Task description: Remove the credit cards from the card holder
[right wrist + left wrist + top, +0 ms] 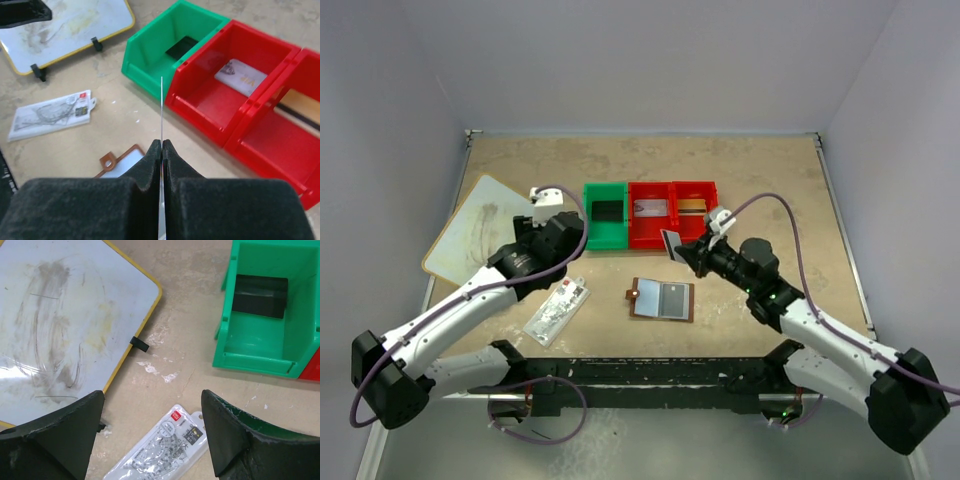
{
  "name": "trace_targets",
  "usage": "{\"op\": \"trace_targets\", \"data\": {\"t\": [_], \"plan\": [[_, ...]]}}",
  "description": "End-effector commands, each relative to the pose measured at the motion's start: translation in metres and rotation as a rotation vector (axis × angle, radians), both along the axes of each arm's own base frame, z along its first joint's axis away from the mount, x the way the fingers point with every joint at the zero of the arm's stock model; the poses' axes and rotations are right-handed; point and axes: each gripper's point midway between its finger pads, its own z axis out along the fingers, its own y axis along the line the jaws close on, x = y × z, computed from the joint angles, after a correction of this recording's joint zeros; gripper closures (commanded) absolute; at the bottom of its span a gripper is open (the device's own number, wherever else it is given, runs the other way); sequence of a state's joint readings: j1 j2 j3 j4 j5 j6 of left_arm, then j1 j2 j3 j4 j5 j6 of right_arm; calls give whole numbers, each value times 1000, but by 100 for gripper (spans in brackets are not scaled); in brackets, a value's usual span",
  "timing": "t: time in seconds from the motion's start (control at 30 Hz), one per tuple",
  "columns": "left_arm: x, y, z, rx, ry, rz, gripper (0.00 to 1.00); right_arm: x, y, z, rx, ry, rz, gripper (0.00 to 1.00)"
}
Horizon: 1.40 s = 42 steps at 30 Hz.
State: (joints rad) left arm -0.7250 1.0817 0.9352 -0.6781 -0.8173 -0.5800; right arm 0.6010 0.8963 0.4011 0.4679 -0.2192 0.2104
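The brown card holder (661,298) lies open on the table, its pale clear pocket facing up; one corner with the tab shows in the right wrist view (122,161). My right gripper (162,146) is shut on a thin credit card (162,107), seen edge-on. It holds the card (669,243) above the table in front of the red bins, just beyond the holder. My left gripper (152,435) hangs open and empty over a plastic packet (160,450), left of the green bin. A black card (261,296) lies in the green bin.
A green bin (605,239) and two joined red bins (651,240) stand at the back centre. A pale card (242,76) lies in the first red bin and a tan one (692,207) in the second. A yellow-edged whiteboard (60,325) lies at the left. The packet (558,311) lies left of the holder.
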Motion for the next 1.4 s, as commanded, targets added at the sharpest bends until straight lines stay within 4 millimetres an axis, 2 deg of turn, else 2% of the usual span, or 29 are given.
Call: {"op": "trace_targets", "data": {"t": [0.0, 0.2, 0.4, 0.43, 0.57, 0.8, 0.9, 1.17, 1.37], "plan": [[-3, 16, 13, 24, -53, 45, 23, 37, 8, 35, -110, -186, -5, 100], [-3, 19, 10, 60, -34, 53, 23, 81, 33, 16, -306, -163, 52, 100], [-3, 21, 9, 79, -26, 64, 23, 119, 41, -5, -497, -165, 68, 100], [-3, 21, 9, 78, -27, 65, 23, 129, 44, -1, -516, -188, 68, 100], [-4, 23, 12, 76, -36, 71, 23, 157, 38, -11, -661, -232, 33, 100], [-4, 23, 14, 69, -43, 72, 23, 190, 30, -33, -889, -280, 28, 100], [-4, 23, 14, 69, -41, 69, 23, 198, 36, -42, -916, -284, 50, 100], [-4, 23, 13, 73, -36, 68, 23, 214, 60, -47, -941, -380, 157, 100], [-5, 25, 15, 71, -46, 76, 23, 219, 61, -67, -1020, -383, 215, 100]]}}
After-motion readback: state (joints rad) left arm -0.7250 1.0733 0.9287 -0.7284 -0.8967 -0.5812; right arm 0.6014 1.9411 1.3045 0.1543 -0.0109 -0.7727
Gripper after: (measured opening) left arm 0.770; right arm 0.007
